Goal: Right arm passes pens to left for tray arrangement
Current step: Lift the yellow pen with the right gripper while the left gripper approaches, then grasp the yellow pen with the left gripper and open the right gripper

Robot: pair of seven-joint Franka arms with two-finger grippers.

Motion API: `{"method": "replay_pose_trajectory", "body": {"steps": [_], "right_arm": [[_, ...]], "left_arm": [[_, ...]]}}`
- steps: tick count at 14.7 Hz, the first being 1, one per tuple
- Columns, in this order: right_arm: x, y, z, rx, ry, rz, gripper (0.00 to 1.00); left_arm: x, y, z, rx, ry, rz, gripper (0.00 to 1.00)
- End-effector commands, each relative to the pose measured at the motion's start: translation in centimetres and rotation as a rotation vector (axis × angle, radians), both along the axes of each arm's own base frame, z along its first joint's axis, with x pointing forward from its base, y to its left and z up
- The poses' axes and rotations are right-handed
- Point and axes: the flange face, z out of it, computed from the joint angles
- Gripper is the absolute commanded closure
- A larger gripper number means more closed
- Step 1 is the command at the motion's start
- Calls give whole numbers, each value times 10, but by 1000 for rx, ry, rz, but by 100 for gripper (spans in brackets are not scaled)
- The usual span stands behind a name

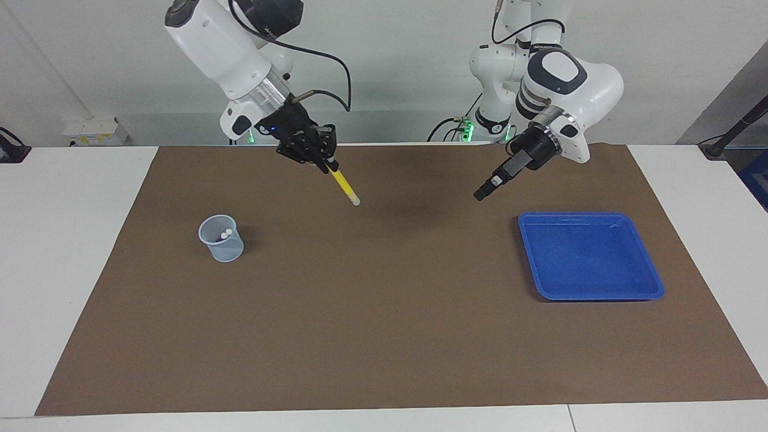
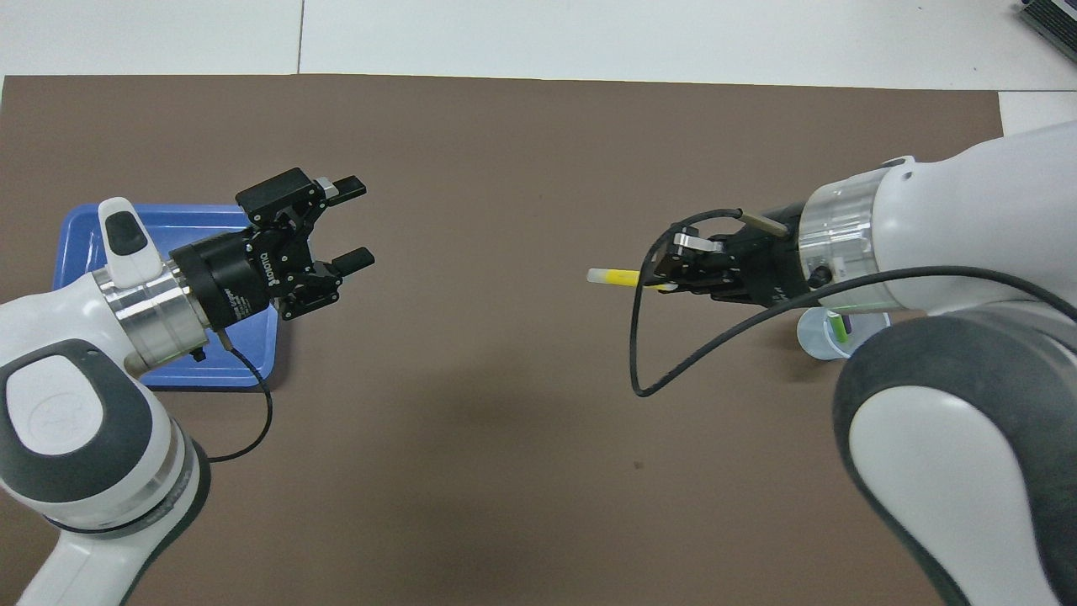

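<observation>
Surface: brown mat (image 1: 384, 312) lay over white table (image 1: 60, 270), pale wall above.
Mesh cup (image 1: 221, 238): stood on the mat toward the right arm's end; upright.
Pens in cup: purple pen (image 2: 846, 322) and green pen (image 2: 838, 326) stood inside, pale tips up; partly hidden under the right arm in the overhead view.
Right gripper (image 1: 324, 162): was raised over the mat between cup and table centre; fingers pinched together on one end of the yellow pen.
Yellow pen (image 1: 346, 187): was held in the air, tilted, pale tip pointing down and toward the left gripper; well apart from the cup.
Left gripper (image 2: 353, 220): was raised over the mat just beside the tray, aimed at the yellow pen; fingers spread wide, nothing between them; clear gap remained to the pen tip.
Tray (image 1: 591, 255): lay flat on the mat toward the left arm's end; no pen seen in it.
</observation>
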Motion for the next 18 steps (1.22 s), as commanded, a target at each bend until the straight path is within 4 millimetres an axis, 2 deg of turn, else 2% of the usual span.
{"method": "replay_pose_trajectory", "body": {"steps": [1, 4, 7, 10, 12, 13, 14, 16, 18], "right_arm": [[-2, 20, -2, 96, 33, -168, 100], [-10, 50, 2, 150, 60, -301, 100], [-15, 69, 4, 181, 54, -329, 100], [-21, 103, 6, 262, 51, -439, 100], [-16, 107, -2, 270, 50, -459, 100], [-14, 108, -5, 274, 44, -465, 100], [-17, 118, -8, 281, 37, -459, 100], [-17, 127, -15, 283, 36, -456, 100], [-17, 127, -16, 281, 38, -454, 100]], "left_arm": [[-12, -8, -1, -57, 29, 75, 0], [-17, -9, -4, -88, 48, 97, 0], [-30, -33, -12, -98, 72, 116, 3], [-39, -52, -16, -133, 101, 129, 3], [-48, -67, -18, -155, 121, 135, 3], [-49, -69, -17, -157, 121, 141, 4], [-49, -70, -17, -153, 122, 142, 7], [-53, -76, -18, -146, 123, 138, 19], [-53, -76, -17, -143, 120, 143, 40]]}}
